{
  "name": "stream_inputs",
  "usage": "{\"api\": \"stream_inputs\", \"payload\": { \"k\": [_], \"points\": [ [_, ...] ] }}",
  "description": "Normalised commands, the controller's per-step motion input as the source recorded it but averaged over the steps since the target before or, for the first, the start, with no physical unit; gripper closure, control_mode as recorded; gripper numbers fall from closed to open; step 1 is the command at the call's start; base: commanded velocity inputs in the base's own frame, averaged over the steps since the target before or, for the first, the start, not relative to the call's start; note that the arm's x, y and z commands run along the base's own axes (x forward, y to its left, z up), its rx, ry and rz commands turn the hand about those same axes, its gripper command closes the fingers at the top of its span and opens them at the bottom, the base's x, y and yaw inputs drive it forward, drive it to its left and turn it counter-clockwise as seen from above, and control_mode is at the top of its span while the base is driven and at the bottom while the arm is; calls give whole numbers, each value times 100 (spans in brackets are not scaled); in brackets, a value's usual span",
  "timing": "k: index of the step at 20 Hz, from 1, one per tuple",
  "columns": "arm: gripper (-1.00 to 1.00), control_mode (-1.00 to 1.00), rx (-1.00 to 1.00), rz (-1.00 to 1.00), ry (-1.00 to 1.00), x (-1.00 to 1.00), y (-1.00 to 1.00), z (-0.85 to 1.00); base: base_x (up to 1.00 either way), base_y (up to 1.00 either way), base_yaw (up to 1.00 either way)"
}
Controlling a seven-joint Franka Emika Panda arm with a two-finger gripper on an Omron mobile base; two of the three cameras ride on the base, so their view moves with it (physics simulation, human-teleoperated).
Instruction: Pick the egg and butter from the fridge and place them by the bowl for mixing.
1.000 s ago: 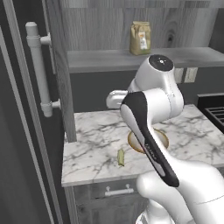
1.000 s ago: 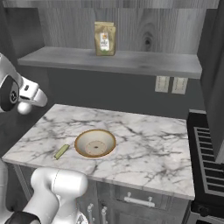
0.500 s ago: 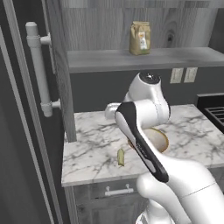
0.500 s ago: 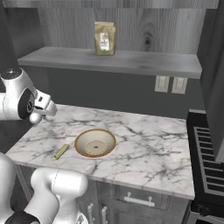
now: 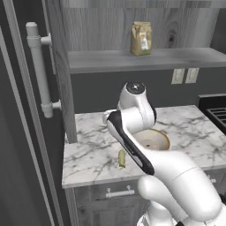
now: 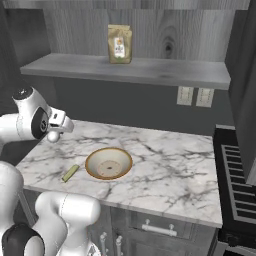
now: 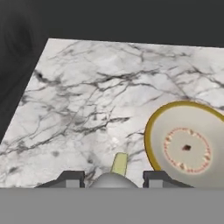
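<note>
My gripper is shut on the egg, a small white ball whose rounded top shows between the fingertips in the hand view. It hangs over the left part of the marble counter. The butter, a yellowish stick, lies flat on the counter just left of the bowl. The bowl is wide and tan-rimmed and has nothing in it. The butter lies right below my fingertips in the hand view. The fridge's inside is out of view.
A tall dark grey door with a pale bar handle stands left of the counter. A brown paper bag sits on the shelf above. A stove borders the counter on the right. Wall outlets are behind.
The hand has come down and forward over the counter's left part, closer to the butter and bowl, with the egg still in its grip. Butter and bowl have not moved.
</note>
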Motion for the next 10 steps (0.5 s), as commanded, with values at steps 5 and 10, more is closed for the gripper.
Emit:
{"api": "stream_inputs", "payload": {
  "k": [5, 10],
  "points": [
    [100, -100, -6, 0, 4, 65, 0, -31, 0, 0, 0],
    [100, -100, -1, 1, 11, 55, 0, -33, 0, 0, 0]
  ]
}}
